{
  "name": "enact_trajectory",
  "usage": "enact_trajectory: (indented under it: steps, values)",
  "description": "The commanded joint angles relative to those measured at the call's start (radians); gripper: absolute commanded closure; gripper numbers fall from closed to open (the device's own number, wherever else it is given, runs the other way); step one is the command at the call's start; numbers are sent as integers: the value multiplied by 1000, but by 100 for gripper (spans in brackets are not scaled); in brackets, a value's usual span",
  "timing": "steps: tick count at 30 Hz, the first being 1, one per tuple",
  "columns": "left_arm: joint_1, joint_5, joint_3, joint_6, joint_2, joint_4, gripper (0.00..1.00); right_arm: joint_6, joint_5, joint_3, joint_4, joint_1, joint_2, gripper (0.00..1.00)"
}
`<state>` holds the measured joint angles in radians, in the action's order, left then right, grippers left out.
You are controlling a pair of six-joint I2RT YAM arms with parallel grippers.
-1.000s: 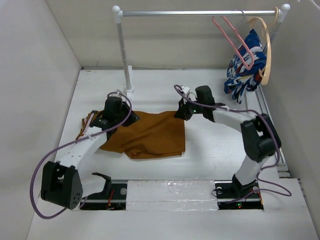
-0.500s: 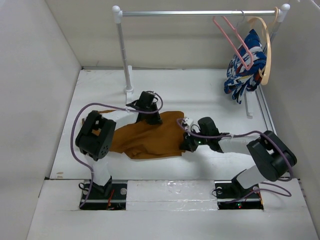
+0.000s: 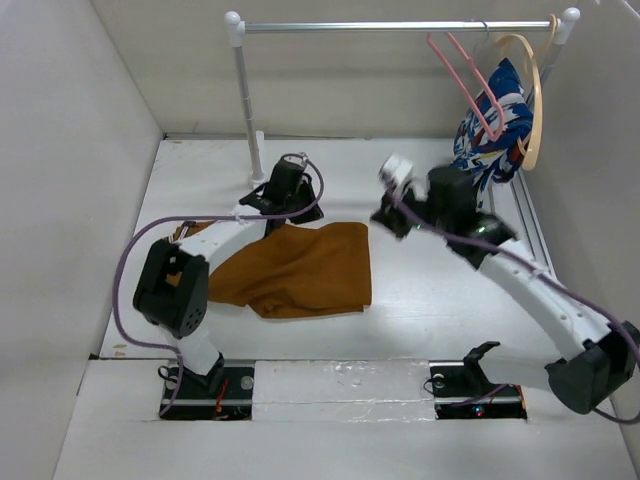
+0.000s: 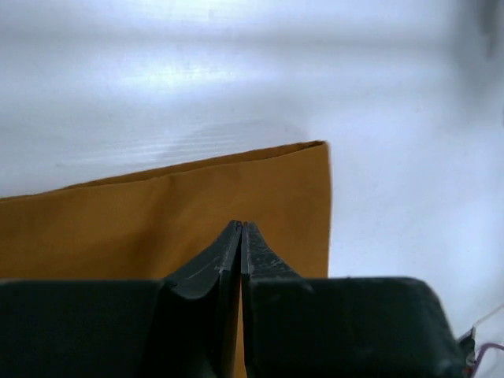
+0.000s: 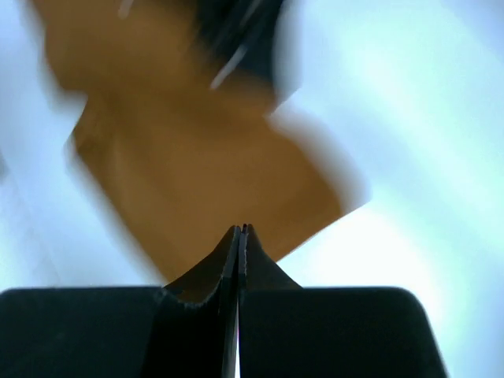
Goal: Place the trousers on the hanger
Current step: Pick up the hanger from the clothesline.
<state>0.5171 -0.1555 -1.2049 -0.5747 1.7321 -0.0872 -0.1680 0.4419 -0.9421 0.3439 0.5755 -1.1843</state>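
Observation:
The rust-brown trousers [image 3: 300, 270] lie flat on the white table. My left gripper [image 3: 272, 205] is at their far edge, its jaws shut and empty. In the left wrist view its tips [image 4: 240, 226] hover over the cloth [image 4: 157, 220] near a corner. My right gripper [image 3: 385, 218] is raised by the trousers' far right corner, jaws shut and empty. The right wrist view is blurred, with its tips [image 5: 240, 228] above the brown cloth [image 5: 197, 181]. The pink hanger [image 3: 470, 85] hangs on the rail at the back right.
A metal rail [image 3: 400, 26] on a post [image 3: 248, 110] spans the back. A pale wooden hanger [image 3: 532, 100] and a blue, white and red patterned garment [image 3: 490, 135] hang beside the pink hanger. Walls enclose the left, back and right.
My right arm swung up and away from the trousers' near right edge toward the far right. My left gripper moved from the far middle of the cloth to its far edge.

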Motion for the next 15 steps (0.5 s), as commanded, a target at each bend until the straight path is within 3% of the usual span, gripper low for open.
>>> enact_trajectory:
  steps: [1,3,4,5,6,7,9,10,15]
  values:
    - [41,72,-56,76,-184,-20,100,-209,-147,-392,200,-110,28,100]
    - [79,129,-91,120,-207,-72,100,-267,-180,-652,262,-173,-53,100]
    - [160,228,-148,153,-219,-101,100,-330,-199,-796,303,-278,-114,100]
    - [161,229,-148,153,-220,-114,100,-330,-200,-797,303,-279,-115,100]
    - [190,253,-171,185,-217,-124,100,-349,-197,-925,314,-319,-176,100]
    - [217,304,-214,193,-206,-143,100,-349,-175,-975,314,-406,-202,91]
    - [299,350,-249,202,-192,-178,100,-344,-129,-1091,310,-495,-254,63]
    - [342,361,-261,205,-183,-174,100,-340,-65,-1142,310,-604,-327,32]
    - [382,281,-211,159,-190,-131,97,-326,107,-1254,348,-712,-446,22]
